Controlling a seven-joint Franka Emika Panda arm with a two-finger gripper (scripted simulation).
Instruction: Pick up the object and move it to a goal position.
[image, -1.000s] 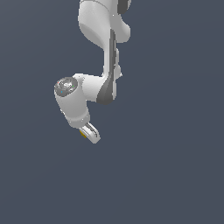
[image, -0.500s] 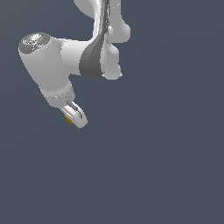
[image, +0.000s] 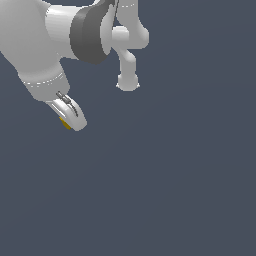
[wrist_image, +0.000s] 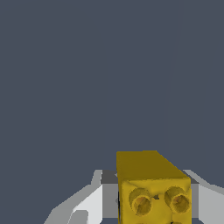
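Observation:
The object (wrist_image: 151, 188) is a yellow-orange block with two round knobs on its near face, and it fills the space between my white fingers (wrist_image: 89, 203) in the wrist view. In the exterior view only a sliver of the object (image: 65, 123) shows behind the white fingertips. My gripper (image: 72, 119) is shut on it, held up off the grey ground at the exterior view's left. The goal position has no visible mark in either view.
The white arm with its dark grey joint band (image: 87, 32) fills the exterior view's upper left. Its base post (image: 127, 75) stands further back near the middle. Plain dark grey ground (image: 175, 190) lies all around.
The arm has swung toward the exterior view's upper left and come much closer to the camera, carrying the block along in the shut fingers.

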